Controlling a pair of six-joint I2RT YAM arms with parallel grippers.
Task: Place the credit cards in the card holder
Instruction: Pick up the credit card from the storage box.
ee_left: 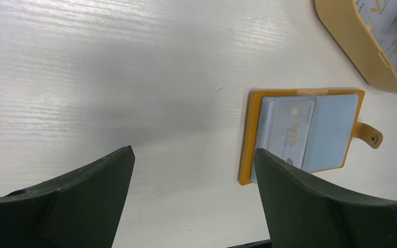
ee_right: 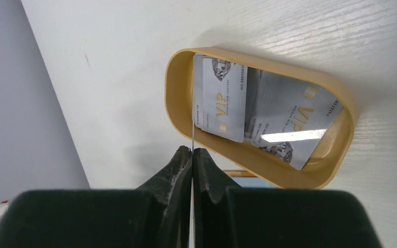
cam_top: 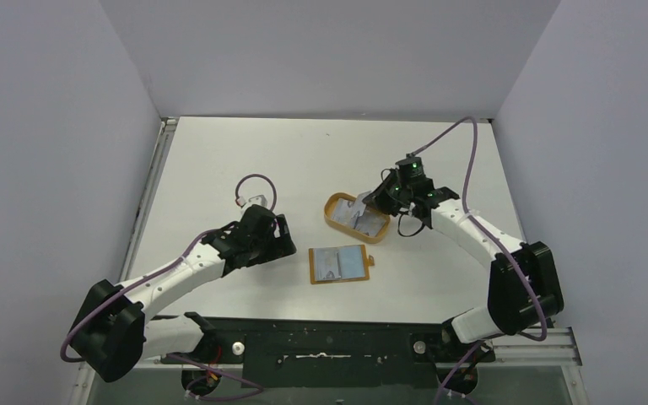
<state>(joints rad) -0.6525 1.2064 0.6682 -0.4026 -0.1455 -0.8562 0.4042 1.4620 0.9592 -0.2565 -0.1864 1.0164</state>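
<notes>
The card holder (cam_top: pixel 340 265) lies open on the table, orange-brown with a snap tab on its right; in the left wrist view (ee_left: pixel 302 134) one pale credit card (ee_left: pixel 289 132) sits in its clear pocket. My left gripper (cam_top: pixel 285 239) is open and empty (ee_left: pixel 194 150), just left of the holder. My right gripper (cam_top: pixel 371 202) is shut (ee_right: pixel 192 150) on a credit card seen edge-on as a thin line (ee_right: pixel 192 103) over the left end of the tan tray. Two piles of credit cards (ee_right: pixel 222 101) (ee_right: pixel 289 121) lie in that tray.
The oval tan-rimmed tray (cam_top: pixel 331 213) stands just behind and right of the holder; its rim also shows in the right wrist view (ee_right: pixel 176 98). A black rail (cam_top: pixel 329 346) runs along the near edge. Grey walls close in both sides and the back.
</notes>
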